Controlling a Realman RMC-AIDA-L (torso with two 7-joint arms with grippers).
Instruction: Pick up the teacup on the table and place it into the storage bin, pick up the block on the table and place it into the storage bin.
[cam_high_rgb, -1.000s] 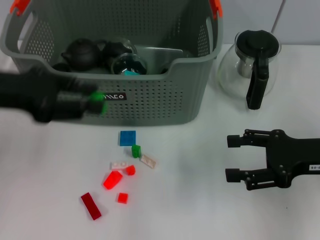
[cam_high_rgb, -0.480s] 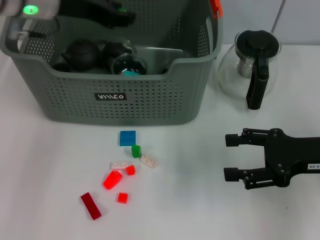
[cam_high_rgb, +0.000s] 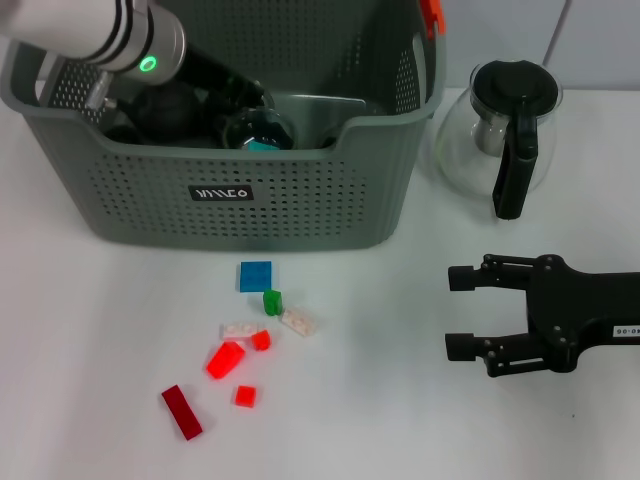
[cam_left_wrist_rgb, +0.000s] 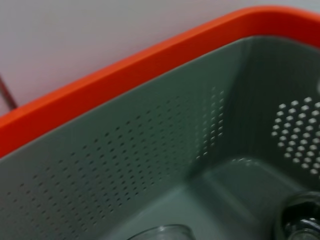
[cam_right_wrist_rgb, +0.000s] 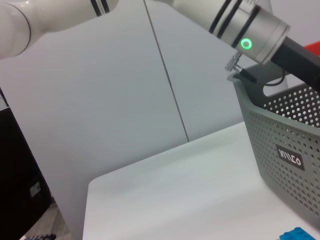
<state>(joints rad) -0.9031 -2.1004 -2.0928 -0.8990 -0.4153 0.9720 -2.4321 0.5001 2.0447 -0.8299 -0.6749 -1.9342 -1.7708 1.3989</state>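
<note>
Left end effector (cam_high_rgb: 235, 90) has dropped inside the bin (cam_high_rgb: 300, 195); fingers hidden, can't tell their state. Right end effector (cam_high_rgb: 462, 313) spread apart over bare worktop (cam_high_rgb: 400, 420). Blocks (cam_high_rgb: 255, 276) just before bin's front wall.

Left arm (cam_high_rgb: 95, 35): glossy white cylindrical links, silver wrist section banded with thin black rings, a small round green indicator light (cam_high_rgb: 149, 65) glowing on the silver collar. Beyond the collar, matte black housing. A small metal fitting and a thin dark cable beside the collar in the right wrist view (cam_right_wrist_rgb: 235, 64); same green light there, same black bands.

Right gripper (cam_high_rgb: 472, 313): all matte black, two parallel flat fingers (cam_high_rgb: 480, 278) with blocky squared tips, linked bars and visible pivot joints behind them, bolted to a boxy black palm. Small white label (cam_high_rgb: 628, 331) with dark print on the wrist housing, print unreadable.
</note>
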